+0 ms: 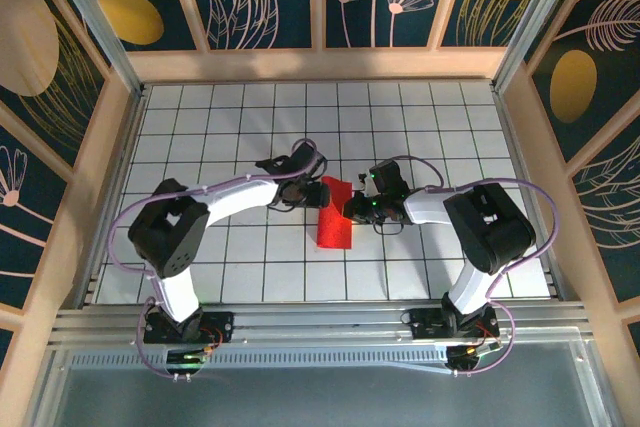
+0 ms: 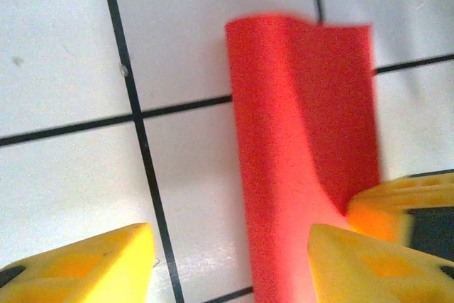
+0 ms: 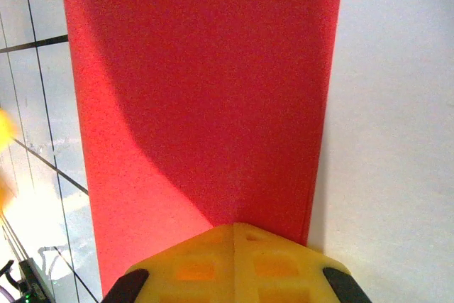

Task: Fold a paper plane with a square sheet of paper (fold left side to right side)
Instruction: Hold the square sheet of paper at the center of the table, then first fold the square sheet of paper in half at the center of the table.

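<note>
The thin bright red sheet of paper point(image 1: 334, 219), folded into a narrow strip, lies flat near the middle of the white gridded table point(image 1: 200, 117), between the two arms. The right claw point(image 3: 234, 264) has its fingers pressed together and bears down on the strip's right long edge. The left claw point(image 2: 227, 267) hangs low with its fingers apart, one on either side of the strip's long edge. The far end bulges slightly, so the crease looks soft. If the right claw lifts, the layers could spring open. A sideways brush from the left claw could skew the edges.
</note>
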{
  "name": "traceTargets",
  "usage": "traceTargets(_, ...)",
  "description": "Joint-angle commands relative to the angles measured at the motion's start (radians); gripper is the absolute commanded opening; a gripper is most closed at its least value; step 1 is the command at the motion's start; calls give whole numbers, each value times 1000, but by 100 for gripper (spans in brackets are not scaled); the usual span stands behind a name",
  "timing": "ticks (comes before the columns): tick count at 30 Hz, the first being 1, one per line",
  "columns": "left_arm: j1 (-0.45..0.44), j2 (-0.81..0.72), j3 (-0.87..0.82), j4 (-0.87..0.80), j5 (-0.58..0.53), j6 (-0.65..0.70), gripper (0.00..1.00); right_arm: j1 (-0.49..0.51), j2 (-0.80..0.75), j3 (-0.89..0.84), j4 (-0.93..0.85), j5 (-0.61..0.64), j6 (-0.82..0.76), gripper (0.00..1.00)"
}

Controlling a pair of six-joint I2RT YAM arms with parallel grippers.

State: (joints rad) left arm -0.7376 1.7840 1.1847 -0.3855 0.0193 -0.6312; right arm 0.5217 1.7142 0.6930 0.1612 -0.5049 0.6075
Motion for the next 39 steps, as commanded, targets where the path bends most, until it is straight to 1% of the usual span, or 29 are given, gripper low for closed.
traceTargets(1, 7, -86, -55, 102, 85, 4, 56, 14, 55, -10, -100, 80, -27, 2)
traceTargets(3, 10, -104, -94, 183, 170, -17, 46, 14, 56, -10, -102, 83, -28, 1)
traceTargets(7, 11, -77, -133, 286, 311, -38, 25, 14, 54, -12, -97, 89, -29, 0)
traceTargets(9, 12, -35, -143, 313, 345, -44, 17, 14, 55, -10, -100, 89, -31, 0)
traceTargets(11, 12, -4, -142, 301, 331, -35, 11, 14, 53, -10, -104, 94, -33, 0)
traceTargets(13, 12, 21, -139, 275, 294, -14, 8, 14, 51, -12, -106, 98, -34, 0)
traceTargets(17, 14, 68, -154, 287, 305, 19, 6, 14, 50, -15, -108, 104, -38, 0)
traceTargets(21, 19, 81, -188, 296, 269, 15, 5, 14, 50, -13, -124, 115, -47, 0)
traceTargets(31, 51, 52, -297, 349, 255, -1, 1, 14, 58, -16, -155, 141, -63, 0)
traceTargets(39, 116, -18, -406, 389, 257, -6, 0, 12, 59, -21, -153, 147, -66, 0)
